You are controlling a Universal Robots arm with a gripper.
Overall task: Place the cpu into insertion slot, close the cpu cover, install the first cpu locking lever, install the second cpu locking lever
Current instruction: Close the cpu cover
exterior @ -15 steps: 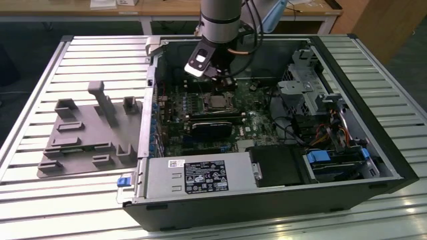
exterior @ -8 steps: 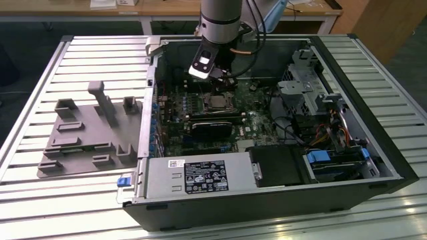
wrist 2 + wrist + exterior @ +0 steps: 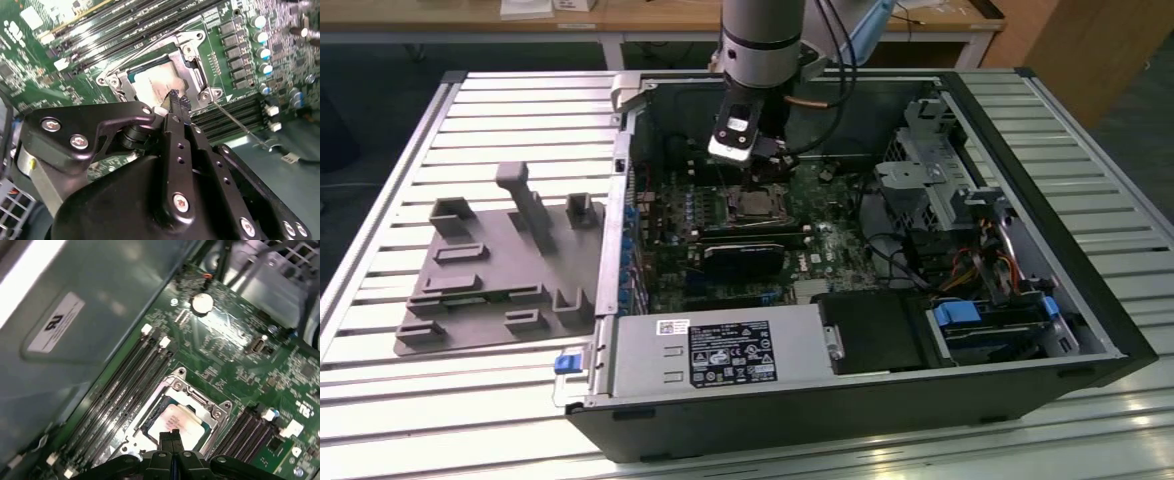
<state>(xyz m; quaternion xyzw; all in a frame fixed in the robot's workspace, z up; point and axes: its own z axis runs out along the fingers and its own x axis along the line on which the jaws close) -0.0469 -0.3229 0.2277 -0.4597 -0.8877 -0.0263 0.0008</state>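
Observation:
The cpu lies in the insertion slot on the green motherboard, its silver-grey top facing up. The cpu cover, a silver frame, lies down around it, and the chip shows through the cut-out. My gripper is shut with nothing between its fingers. Its tips hover just above one edge of the cpu. One thin locking lever runs along the socket beside the memory slots. The other lever sticks out slantwise over the memory slots on the opposite side.
The open computer case lies on a slatted metal table. A black card sits just in front of the socket, and a power supply sits nearer still. Drive cages and cables fill the exterior view's right. A grey fixture plate lies outside the case.

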